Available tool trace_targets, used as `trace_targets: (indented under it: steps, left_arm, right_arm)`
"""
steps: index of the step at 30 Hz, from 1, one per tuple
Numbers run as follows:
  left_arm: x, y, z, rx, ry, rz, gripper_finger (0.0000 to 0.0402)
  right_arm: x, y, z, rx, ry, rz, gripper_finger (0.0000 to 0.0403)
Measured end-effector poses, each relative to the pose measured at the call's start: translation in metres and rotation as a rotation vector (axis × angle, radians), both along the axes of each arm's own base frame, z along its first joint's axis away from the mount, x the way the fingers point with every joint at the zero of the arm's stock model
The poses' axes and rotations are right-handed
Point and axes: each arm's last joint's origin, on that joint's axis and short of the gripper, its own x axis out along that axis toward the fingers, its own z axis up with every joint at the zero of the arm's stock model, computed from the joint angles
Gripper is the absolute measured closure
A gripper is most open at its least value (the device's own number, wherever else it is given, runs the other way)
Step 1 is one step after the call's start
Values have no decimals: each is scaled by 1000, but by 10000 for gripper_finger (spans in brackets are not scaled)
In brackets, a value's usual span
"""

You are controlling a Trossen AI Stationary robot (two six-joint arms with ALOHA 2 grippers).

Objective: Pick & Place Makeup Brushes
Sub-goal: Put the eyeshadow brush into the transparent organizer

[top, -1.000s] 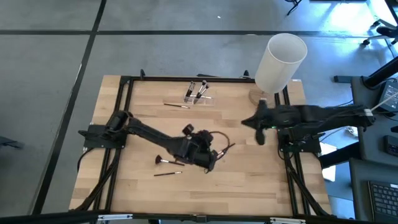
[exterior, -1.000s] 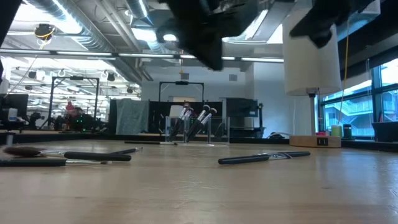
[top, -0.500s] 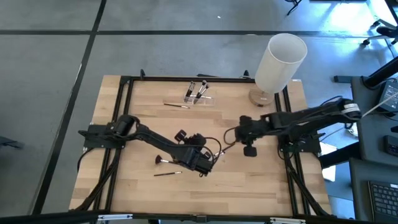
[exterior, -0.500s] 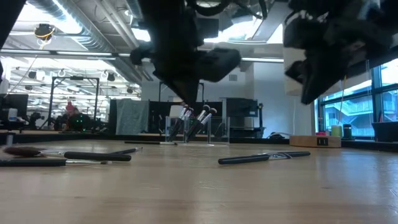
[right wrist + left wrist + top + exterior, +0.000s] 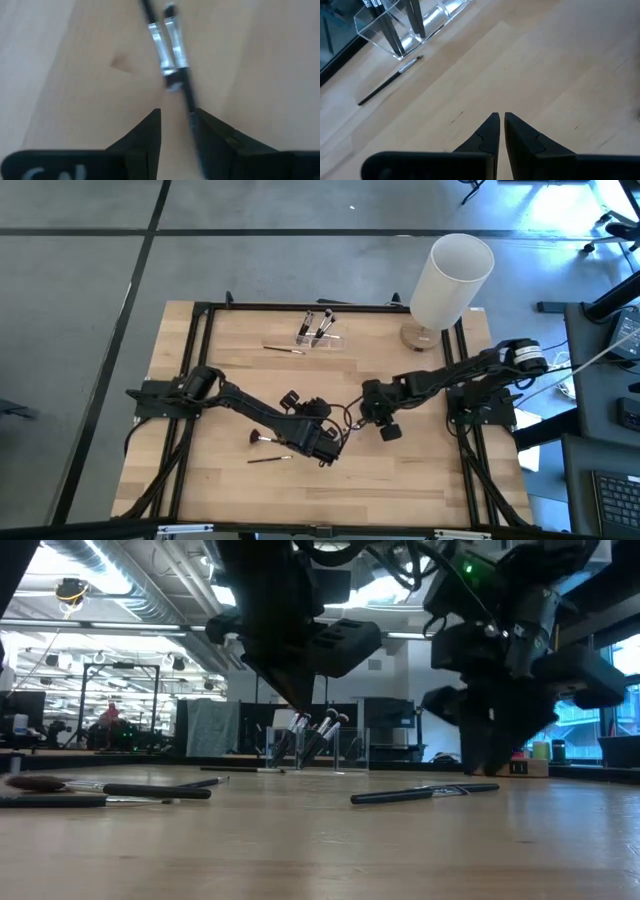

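Two thin makeup brushes [image 5: 167, 45] with silvery ferrules lie side by side on the wooden table, one of them also in the low view [image 5: 425, 793]. My right gripper [image 5: 177, 112] hangs open just over them, pointing steeply down [image 5: 368, 410]; one dark handle [image 5: 192, 117] runs between its fingers, close to one of them. My left gripper [image 5: 499, 116] is shut on nothing, a little above bare wood near the table's middle [image 5: 328, 452]. More brushes stand leaning in a clear holder [image 5: 315, 330]. One brush [image 5: 390, 87] lies beside the holder, and two others [image 5: 265, 438] lie near my left arm.
A tall white cylinder [image 5: 450, 280] on a wooden base stands at the far right corner. Black frame rails [image 5: 200, 360] run along the table's edges. Black cables [image 5: 345, 418] loop between the two grippers. Bare wood lies toward the near edge.
My right gripper has swung down from high over the table's right side toward the middle, tipping from nearly level to steeply downward, and now hangs over the two brushes. My left gripper has sunk a little toward the table. No brush has moved.
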Motion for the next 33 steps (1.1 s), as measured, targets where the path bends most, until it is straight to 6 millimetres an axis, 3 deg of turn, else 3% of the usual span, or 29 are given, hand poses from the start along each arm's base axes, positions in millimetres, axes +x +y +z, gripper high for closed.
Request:
trace_targets:
  steps: [12, 19, 23, 29, 33]
  left_arm:
    - [-2, -1, 0, 17, -18, 20, 379]
    - [-2, -1, 1, 20, -17, 20, 380]
    - [-3, 0, 1, 52, -18, 20, 379]
    - [-8, 3, 3, 97, -26, 69, 379]
    - [-18, 0, 3, 109, 56, 61, 381]
  right_arm:
    - [6, 0, -22, -39, 65, -8, 285]
    - [6, 4, -2, -61, 37, 40, 285]
    - [20, 2, 20, -111, -103, 18, 285]
    - [31, -4, 13, -121, -157, 59, 286]
    - [36, -8, 3, -132, -148, 83, 286]
